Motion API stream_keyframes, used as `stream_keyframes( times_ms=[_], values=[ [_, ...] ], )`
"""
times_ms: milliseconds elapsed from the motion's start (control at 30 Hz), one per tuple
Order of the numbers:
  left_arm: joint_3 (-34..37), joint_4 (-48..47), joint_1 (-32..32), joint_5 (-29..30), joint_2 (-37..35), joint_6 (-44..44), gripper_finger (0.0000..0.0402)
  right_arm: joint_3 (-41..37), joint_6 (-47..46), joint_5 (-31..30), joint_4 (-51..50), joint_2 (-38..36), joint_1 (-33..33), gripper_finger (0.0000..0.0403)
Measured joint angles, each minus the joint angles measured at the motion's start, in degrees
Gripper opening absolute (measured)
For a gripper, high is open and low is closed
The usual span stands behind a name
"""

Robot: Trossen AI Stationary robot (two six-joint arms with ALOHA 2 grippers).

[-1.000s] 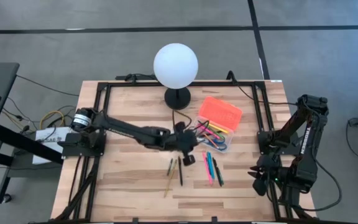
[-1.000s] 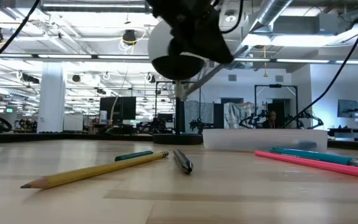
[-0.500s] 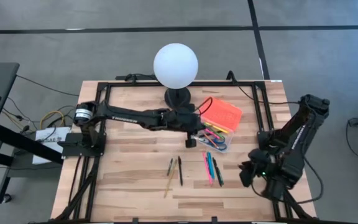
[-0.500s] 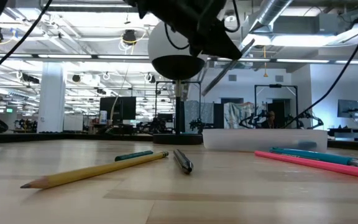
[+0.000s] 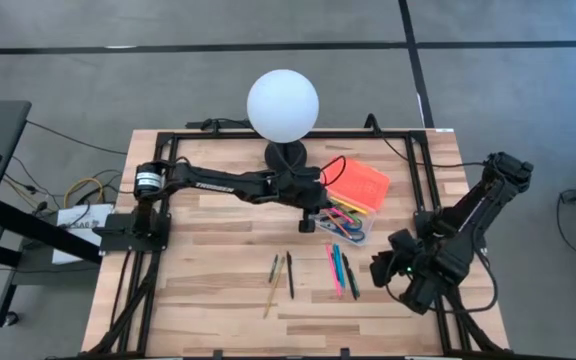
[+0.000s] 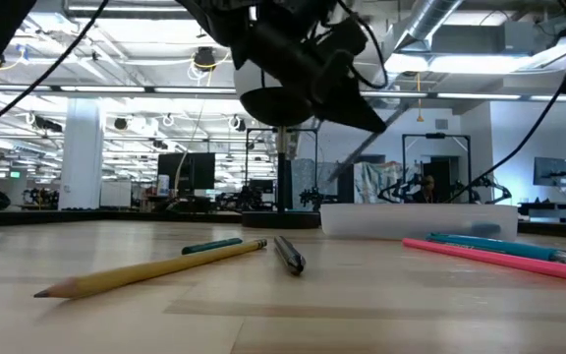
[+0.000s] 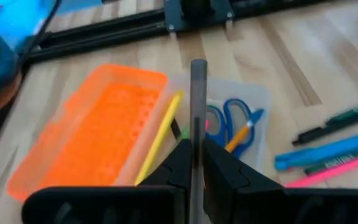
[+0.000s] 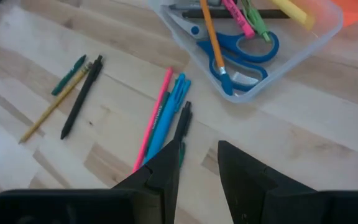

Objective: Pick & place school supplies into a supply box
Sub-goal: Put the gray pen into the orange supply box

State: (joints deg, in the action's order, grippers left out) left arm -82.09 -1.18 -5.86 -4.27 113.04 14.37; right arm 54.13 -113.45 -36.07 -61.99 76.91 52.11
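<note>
The supply box is a clear case with its orange lid open beside it, right of the table's centre. Inside lie blue-handled scissors, an orange pencil and coloured markers. My left gripper hangs over the box, shut on a grey pen. On the bare wood lie a yellow pencil, a green pen and a black pen, and to their right pink, blue and dark pens. My right gripper hovers open near those pens, holding nothing. My left gripper pinches the grey pen's shaft between its two fingers. The pen runs along the fingers, and its free end sticks out past them. The fingers come slanting down from the table's left. The pen is lifted clear, above the open box.
A white globe lamp stands on a black base at the far middle, close to the box's lid. A black frame runs along the table's edges. Bare wood lies toward the near left.
My left gripper has carried the grey pen from the table's middle toward the far edge and the box, rolling its wrist as it went. My right gripper has swung toward the table's left, nearer the pink and blue pens. The supplies on the wood have not moved.
</note>
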Motion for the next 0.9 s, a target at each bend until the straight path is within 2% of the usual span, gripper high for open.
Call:
stream_keyframes(
  times_ms=[167,700,900],
  values=[
    [0.14,0.25,-0.46,-2.31,1.77,-0.30,0.0016,0.00,0.07,-0.02,0.63,0.00,-0.62,0.0102],
    [-0.47,1.55,-1.13,-2.38,3.43,-2.91,0.0017,0.00,1.01,-0.09,1.22,0.01,-0.62,0.0102],
    [-0.47,1.71,-1.08,-2.95,3.43,-4.25,0.0051,0.00,1.46,-0.09,1.22,0.01,-0.62,0.0102]
  ],
)
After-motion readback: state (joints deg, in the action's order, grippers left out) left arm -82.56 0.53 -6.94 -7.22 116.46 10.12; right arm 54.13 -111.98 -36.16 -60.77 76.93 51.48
